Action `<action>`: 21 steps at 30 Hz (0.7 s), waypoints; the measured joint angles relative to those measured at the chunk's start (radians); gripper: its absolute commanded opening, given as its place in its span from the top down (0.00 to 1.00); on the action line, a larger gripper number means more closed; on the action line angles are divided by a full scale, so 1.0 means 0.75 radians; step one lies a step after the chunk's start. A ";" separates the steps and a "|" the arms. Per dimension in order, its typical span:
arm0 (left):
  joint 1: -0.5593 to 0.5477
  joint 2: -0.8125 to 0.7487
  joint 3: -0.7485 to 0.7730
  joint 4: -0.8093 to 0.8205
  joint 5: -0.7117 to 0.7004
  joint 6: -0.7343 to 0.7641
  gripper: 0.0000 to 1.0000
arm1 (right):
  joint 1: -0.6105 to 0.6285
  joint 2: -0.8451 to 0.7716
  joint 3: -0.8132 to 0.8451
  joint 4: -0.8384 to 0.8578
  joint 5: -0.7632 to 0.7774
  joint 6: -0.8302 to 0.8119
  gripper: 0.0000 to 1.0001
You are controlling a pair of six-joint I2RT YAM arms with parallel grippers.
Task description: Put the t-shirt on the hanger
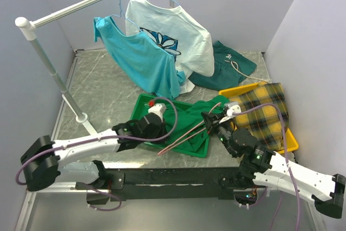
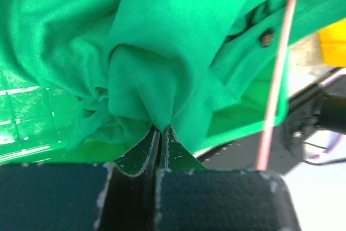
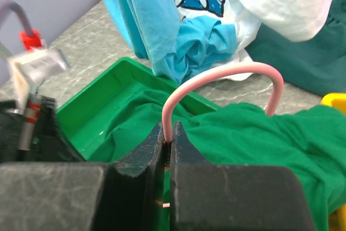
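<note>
The bright green t-shirt (image 1: 190,116) lies bunched in a green tray (image 1: 141,103). It fills the left wrist view (image 2: 162,41) and shows in the right wrist view (image 3: 254,133). My left gripper (image 1: 160,128) is shut on a fold of the t-shirt (image 2: 162,128). My right gripper (image 1: 210,120) is shut on the neck of the pink wire hanger (image 3: 216,82), whose hook curves up above the shirt. The hanger's wire (image 1: 186,131) runs down across the shirt and tray, and it also shows in the left wrist view (image 2: 277,74).
A yellow tray (image 1: 289,143) holds a yellow plaid cloth (image 1: 265,111) at the right. A turquoise shirt (image 1: 141,60) and a white daisy shirt (image 1: 178,33) hang on light-blue hangers from a rail (image 1: 92,2). A dark teal garment (image 1: 230,68) lies behind.
</note>
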 measured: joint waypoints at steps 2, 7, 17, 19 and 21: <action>0.036 -0.070 -0.001 -0.012 0.028 0.001 0.99 | 0.000 0.033 0.019 0.015 0.007 -0.029 1.00; 0.229 -0.375 0.002 -0.077 0.081 0.014 0.99 | 0.001 0.106 0.088 0.049 0.054 -0.096 1.00; 0.558 -0.545 0.036 -0.268 0.228 0.113 0.99 | 0.019 0.306 0.290 0.068 0.298 -0.208 1.00; 0.601 -0.545 0.022 -0.271 0.266 0.121 0.99 | 0.023 0.343 0.296 0.069 0.364 -0.228 1.00; 0.631 -0.543 -0.003 -0.271 0.302 0.124 0.99 | 0.024 0.374 0.296 0.067 0.417 -0.241 1.00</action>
